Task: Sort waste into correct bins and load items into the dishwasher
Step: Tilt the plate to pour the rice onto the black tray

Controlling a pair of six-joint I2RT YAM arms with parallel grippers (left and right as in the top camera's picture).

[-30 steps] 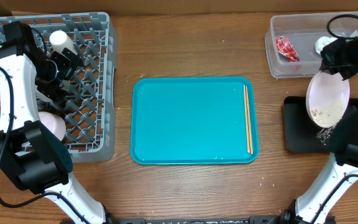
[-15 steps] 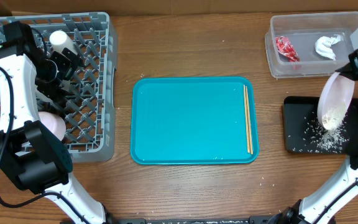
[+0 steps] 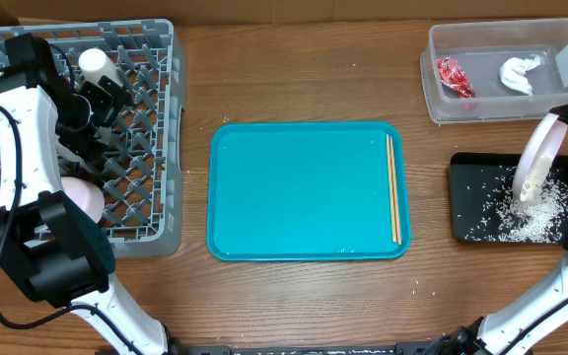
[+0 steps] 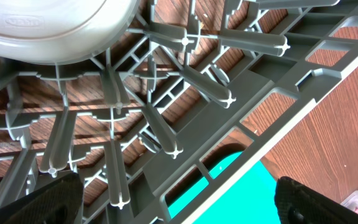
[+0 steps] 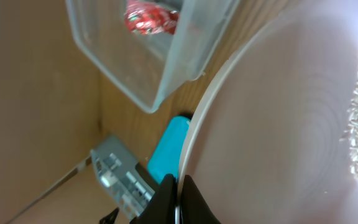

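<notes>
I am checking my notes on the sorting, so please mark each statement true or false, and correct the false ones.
1. The right gripper holds the bowl tilted over the black tray. True.
2. The red wrapper lies in the black tray. False: it lies in the clear tub, apart from the tissue.
3. The chopsticks lie on the teal tray, near its right edge. True.
4. The black tray holds nothing. False: white grains are scattered on it.
</notes>
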